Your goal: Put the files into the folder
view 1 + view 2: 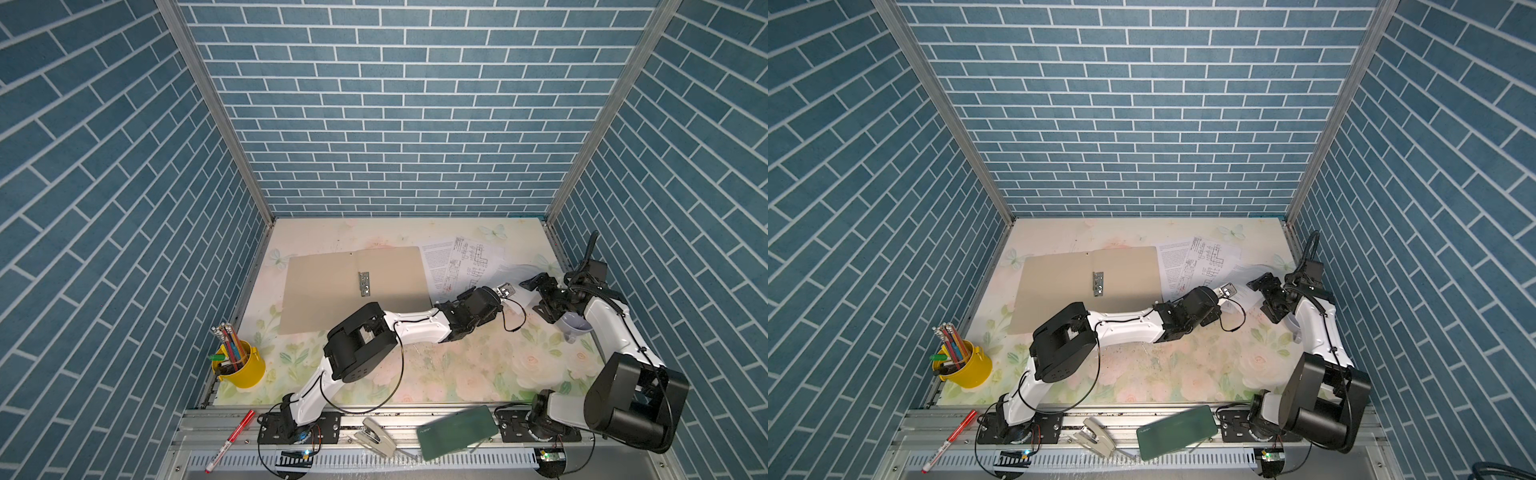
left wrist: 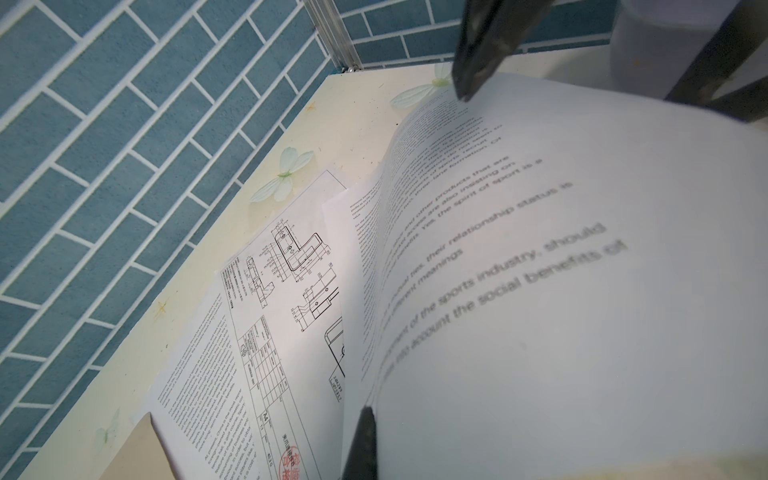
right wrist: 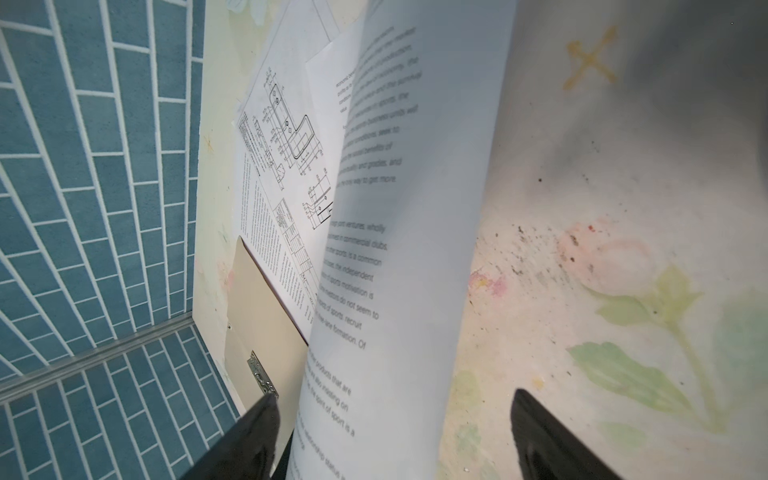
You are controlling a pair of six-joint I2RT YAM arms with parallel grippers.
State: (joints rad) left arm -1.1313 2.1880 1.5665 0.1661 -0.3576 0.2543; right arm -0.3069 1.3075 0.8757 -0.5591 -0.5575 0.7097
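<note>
Desk [image 1: 478, 374]: pale floral surface inside blue brick-pattern walls.

We find the flat tan card folder [image 1: 324, 282] lying open, left of centre toward the back, with its small silver metal clip [image 1: 364, 284] showing at the spine. The files are all to its right, near the back right corner.

A white sheet with line diagrams and a red stamp [image 1: 471, 259] lies flat over a white sheet of dense black text [image 1: 434, 262]. The edge of that lower sheet reaches the folder's right edge. In the right wrist view it seems to lap slightly onto the card.

The third white printed sheet, the lifted text sheet [image 2: 540, 291], is raised off the desk at its near end and curls upward.

Left claw [image 1: 506, 290]: reached across past the middle, jaws closed tight on the lifted text sheet.

Right claw [image 1: 536, 297]: jaws wide apart, gripping nothing. In its wrist view the curled sheet rises between the two black fingers [image 3: 249, 440]. We cannot tell whether they touch it.

A pale lilac cup [image 1: 575, 326] stands just under the right arm. A yellow pot of pencils [image 1: 241, 365] sits at the desk's front left. A dark green flat case [image 1: 457, 432] and a red marker [image 1: 230, 436] lie on the front rail.
</note>
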